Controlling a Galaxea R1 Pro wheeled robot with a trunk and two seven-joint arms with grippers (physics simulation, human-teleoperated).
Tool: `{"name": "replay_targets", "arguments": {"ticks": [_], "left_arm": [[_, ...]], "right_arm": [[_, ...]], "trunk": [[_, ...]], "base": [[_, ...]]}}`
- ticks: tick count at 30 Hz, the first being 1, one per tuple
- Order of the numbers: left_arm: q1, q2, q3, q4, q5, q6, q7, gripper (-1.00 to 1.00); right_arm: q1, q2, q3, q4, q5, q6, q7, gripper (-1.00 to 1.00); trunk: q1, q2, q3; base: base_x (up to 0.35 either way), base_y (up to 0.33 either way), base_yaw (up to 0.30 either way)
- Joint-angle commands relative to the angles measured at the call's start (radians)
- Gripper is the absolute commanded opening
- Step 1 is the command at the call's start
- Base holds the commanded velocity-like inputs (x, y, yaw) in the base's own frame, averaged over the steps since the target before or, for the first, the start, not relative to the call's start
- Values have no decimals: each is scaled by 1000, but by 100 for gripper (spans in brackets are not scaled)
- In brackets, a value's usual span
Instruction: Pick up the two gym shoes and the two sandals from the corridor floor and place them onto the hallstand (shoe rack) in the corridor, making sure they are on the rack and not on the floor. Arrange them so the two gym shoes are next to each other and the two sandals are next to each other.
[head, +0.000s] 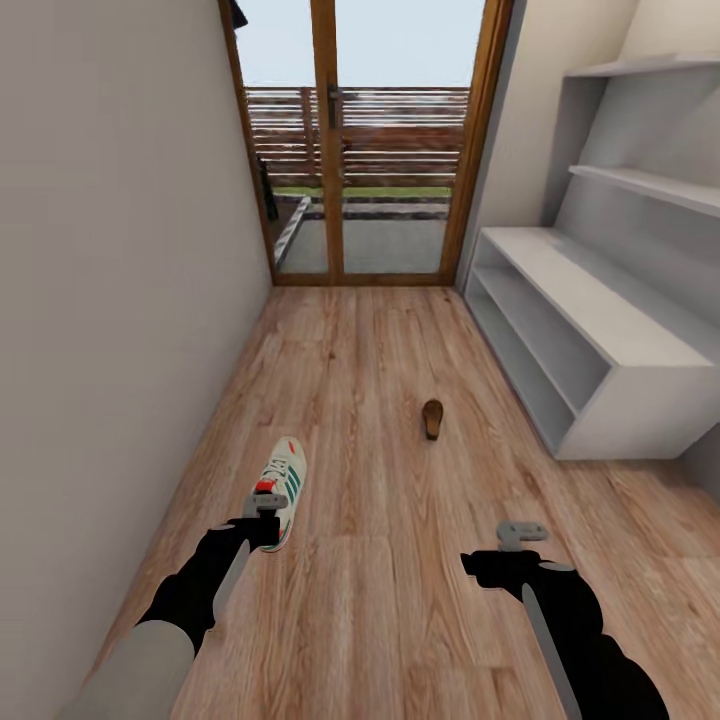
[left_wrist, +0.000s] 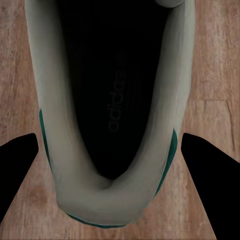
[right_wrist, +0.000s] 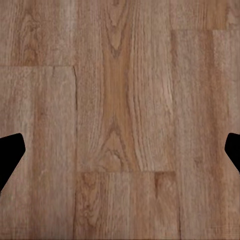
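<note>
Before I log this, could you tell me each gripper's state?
Left gripper: closed, holding the gym shoe.
Right gripper: open, holding nothing.

1. one gym shoe (head: 284, 490) held in the left gripper (head: 380, 600), seen again close up in the left wrist view (left_wrist: 112, 125).
2. one sandal (head: 432, 418) on the floor.
3. one hallstand (head: 590, 340), with two open shelf levels.
4. two wall shelves (head: 650, 185) above it.
5. two grippers: left gripper (head: 262, 505), right gripper (head: 522, 535).

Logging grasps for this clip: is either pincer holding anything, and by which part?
The gym shoe is held. The left pincer grips the gym shoe at its heel, fingers closed; the right pincer is open over bare floor.
</note>
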Motion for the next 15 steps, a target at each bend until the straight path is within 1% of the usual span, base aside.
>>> {"name": "replay_targets", "arguments": {"ticks": [1, 15], "left_arm": [[0, 0, 0, 0, 0, 0, -1, -100], [0, 0, 0, 0, 0, 0, -1, -100]], "right_arm": [[0, 0, 0, 0, 0, 0, 0, 100], [0, 0, -1, 0, 1, 0, -1, 100]], "trunk": [[0, 0, 0], [0, 0, 0]], "base": [[275, 13, 0], [276, 2, 0]]}}
